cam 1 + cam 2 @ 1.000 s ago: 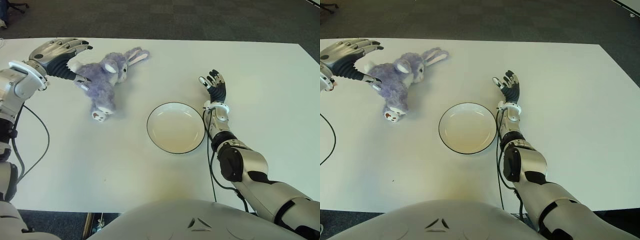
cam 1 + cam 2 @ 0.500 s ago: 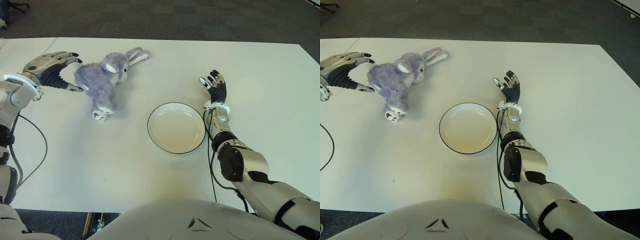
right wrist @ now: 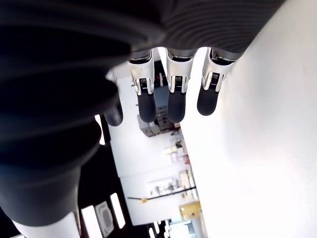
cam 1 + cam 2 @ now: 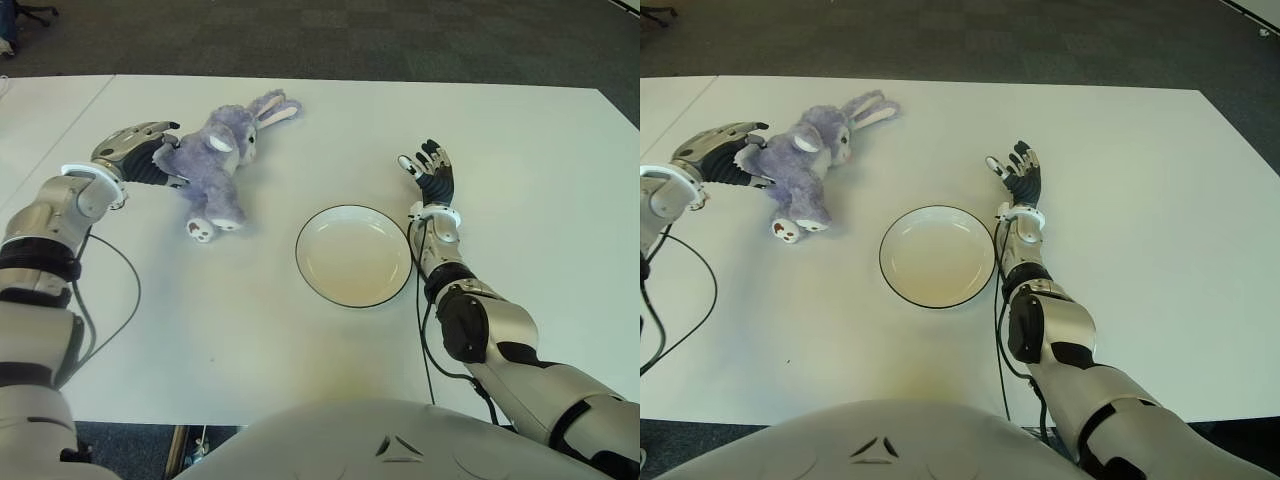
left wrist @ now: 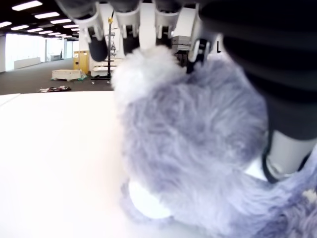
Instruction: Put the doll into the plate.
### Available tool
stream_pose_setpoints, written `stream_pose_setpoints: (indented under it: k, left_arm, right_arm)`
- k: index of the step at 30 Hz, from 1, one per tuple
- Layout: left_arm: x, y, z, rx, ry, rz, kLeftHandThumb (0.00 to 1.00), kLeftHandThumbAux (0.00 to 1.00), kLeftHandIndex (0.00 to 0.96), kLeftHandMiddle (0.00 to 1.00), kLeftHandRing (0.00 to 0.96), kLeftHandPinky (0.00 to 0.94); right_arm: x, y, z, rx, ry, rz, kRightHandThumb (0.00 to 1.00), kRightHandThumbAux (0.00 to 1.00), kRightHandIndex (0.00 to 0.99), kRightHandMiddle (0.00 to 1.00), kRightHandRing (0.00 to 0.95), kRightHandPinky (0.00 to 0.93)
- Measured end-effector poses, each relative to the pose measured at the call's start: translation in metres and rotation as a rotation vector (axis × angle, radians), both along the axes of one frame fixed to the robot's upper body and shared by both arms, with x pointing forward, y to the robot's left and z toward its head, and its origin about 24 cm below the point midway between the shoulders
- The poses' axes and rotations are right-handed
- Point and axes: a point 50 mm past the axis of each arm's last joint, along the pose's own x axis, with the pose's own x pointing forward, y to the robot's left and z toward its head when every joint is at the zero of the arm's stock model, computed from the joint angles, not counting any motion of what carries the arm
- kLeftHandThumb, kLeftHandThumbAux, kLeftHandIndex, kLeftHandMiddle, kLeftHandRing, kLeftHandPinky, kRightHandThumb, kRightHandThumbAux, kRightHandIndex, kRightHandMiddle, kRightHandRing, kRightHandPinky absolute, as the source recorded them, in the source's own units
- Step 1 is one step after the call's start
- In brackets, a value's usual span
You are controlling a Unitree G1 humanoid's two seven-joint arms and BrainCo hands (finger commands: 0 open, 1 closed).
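The doll (image 4: 215,165) is a fluffy purple rabbit lying on its side at the far left of the white table, ears pointing away from me. My left hand (image 4: 152,158) is pressed against its back. In the left wrist view the fingers (image 5: 131,29) curl over the fur (image 5: 198,148) and the thumb presses in from the other side. The plate (image 4: 350,256) is white with a dark rim and holds nothing; it sits at the table's middle, to the right of the doll. My right hand (image 4: 428,172) shows just right of the plate, fingers (image 3: 168,99) spread, holding nothing.
The white table (image 4: 200,330) stretches wide around the plate. A black cable (image 4: 100,300) hangs from my left arm over the near left part. Dark carpet (image 4: 400,40) lies beyond the far edge.
My left hand has come in from the left onto the doll's back and begun to close on it. The doll has shifted and turned slightly. The right hand and the plate have stayed put.
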Motion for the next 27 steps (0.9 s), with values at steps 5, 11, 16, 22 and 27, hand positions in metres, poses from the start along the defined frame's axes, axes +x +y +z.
stream_pose_setpoints:
  k: [5,11,16,22,27]
  left_arm:
    - [0.007,-0.006,-0.002,0.000,0.011,-0.006,0.102,0.608,0.437,0.039,0.000,0.000]
    - [0.015,-0.021,-0.008,-0.020,0.030,-0.025,0.103,0.587,0.414,0.062,0.000,0.000]
    - [0.022,-0.036,-0.012,-0.043,0.039,-0.046,0.092,0.583,0.374,0.069,0.000,0.000]
    - [0.028,-0.048,-0.015,-0.067,0.029,-0.053,0.047,0.597,0.376,0.070,0.000,0.000]
    - [0.029,-0.053,-0.018,-0.069,0.024,-0.059,0.000,0.614,0.357,0.070,0.000,0.000]
  right_arm:
    - [0.000,0.000,0.000,-0.001,0.000,0.000,0.000,0.835,0.142,0.124,0.104,0.112]
    - [0.000,-0.001,0.000,-0.003,0.001,-0.002,0.000,0.831,0.140,0.121,0.099,0.109]
    - [0.000,-0.002,0.000,-0.005,0.002,-0.004,0.000,0.836,0.138,0.119,0.099,0.116]
    - [0.000,-0.002,0.000,-0.005,0.002,-0.003,0.000,0.838,0.139,0.121,0.100,0.110]
    - [0.000,-0.002,0.000,-0.006,0.002,-0.001,0.000,0.832,0.142,0.120,0.096,0.107]
